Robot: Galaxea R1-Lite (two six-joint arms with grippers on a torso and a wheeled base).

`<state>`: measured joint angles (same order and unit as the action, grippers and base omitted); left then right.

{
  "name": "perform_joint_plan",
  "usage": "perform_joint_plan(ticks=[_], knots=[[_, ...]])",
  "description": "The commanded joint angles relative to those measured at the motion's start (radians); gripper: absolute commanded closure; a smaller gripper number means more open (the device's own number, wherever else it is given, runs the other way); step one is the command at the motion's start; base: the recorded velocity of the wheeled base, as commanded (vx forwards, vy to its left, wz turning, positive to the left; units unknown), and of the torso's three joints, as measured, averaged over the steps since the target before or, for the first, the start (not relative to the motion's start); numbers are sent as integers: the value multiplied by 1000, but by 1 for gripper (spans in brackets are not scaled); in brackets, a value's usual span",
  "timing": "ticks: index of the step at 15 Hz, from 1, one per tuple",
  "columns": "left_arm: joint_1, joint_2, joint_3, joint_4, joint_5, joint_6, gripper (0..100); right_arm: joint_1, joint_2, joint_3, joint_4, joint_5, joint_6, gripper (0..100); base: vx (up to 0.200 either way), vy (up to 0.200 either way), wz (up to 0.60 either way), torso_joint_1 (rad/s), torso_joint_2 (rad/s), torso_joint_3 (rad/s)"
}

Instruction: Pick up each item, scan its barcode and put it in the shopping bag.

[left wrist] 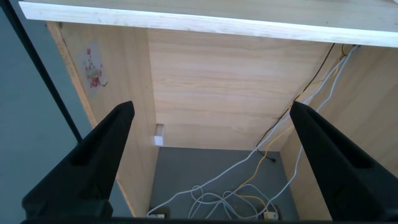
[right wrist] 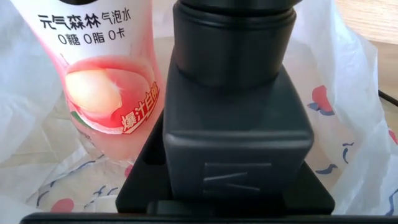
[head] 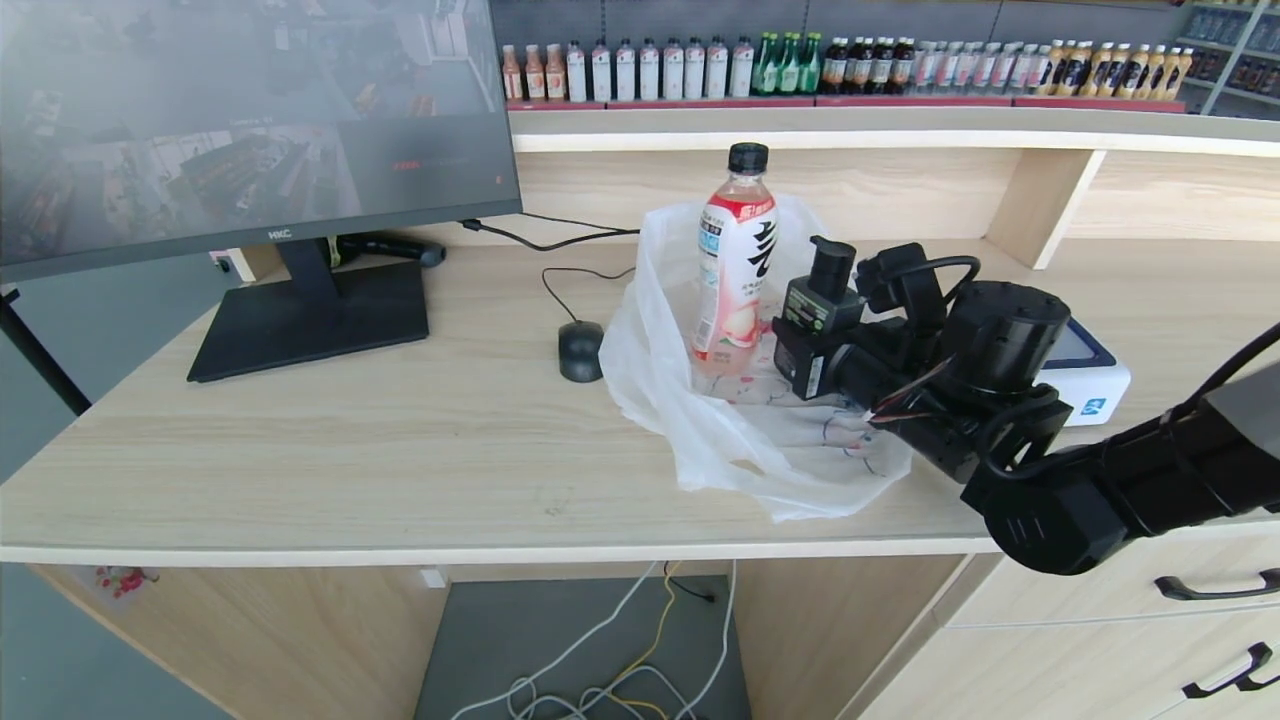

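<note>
A white plastic shopping bag (head: pixel 700 430) lies open on the wooden counter (head: pixel 400 430). Inside it stands a pink drink bottle (head: pixel 735 265) with a black cap, upright. Just right of that bottle, over the bag, my right gripper (head: pixel 822 345) is shut on a small dark square bottle (head: pixel 815 310) with a black cap. The right wrist view has the dark bottle (right wrist: pixel 236 124) close up, the pink bottle (right wrist: pixel 102 81) beside it and the bag (right wrist: pixel 354 74) behind. My left gripper (left wrist: pixel 211 109) is open and holds nothing, below the counter's edge, facing the cabinet recess.
A monitor (head: pixel 250 120) stands at the back left, with a black handheld scanner (head: pixel 385 247) behind its base. A mouse (head: pixel 580 350) lies left of the bag. A white box device (head: pixel 1090 375) sits right of my arm. Cables (left wrist: pixel 236 186) hang under the counter.
</note>
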<state>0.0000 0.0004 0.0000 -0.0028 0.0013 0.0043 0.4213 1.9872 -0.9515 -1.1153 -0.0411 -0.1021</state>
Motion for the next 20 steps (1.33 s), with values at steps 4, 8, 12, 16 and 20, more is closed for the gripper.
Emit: perform_joint_plan(ticks=[4, 8, 12, 16, 20], knots=[[0, 0, 0, 0, 0, 0, 0, 4, 33, 13, -12, 0, -2, 100, 0, 0, 0, 0, 0, 0], [0, 0, 0, 0, 0, 0, 0, 4, 41, 48, -47, 1, -7, 100, 0, 0, 0, 0, 0, 0], [0, 0, 0, 0, 0, 0, 0, 4, 45, 71, -75, 4, -31, 100, 0, 0, 0, 0, 0, 0], [0, 0, 0, 0, 0, 0, 0, 5, 54, 65, -89, 6, -31, 100, 0, 0, 0, 0, 0, 0], [0, 0, 0, 0, 0, 0, 0, 4, 51, 66, -110, 3, -27, 100, 0, 0, 0, 0, 0, 0]])
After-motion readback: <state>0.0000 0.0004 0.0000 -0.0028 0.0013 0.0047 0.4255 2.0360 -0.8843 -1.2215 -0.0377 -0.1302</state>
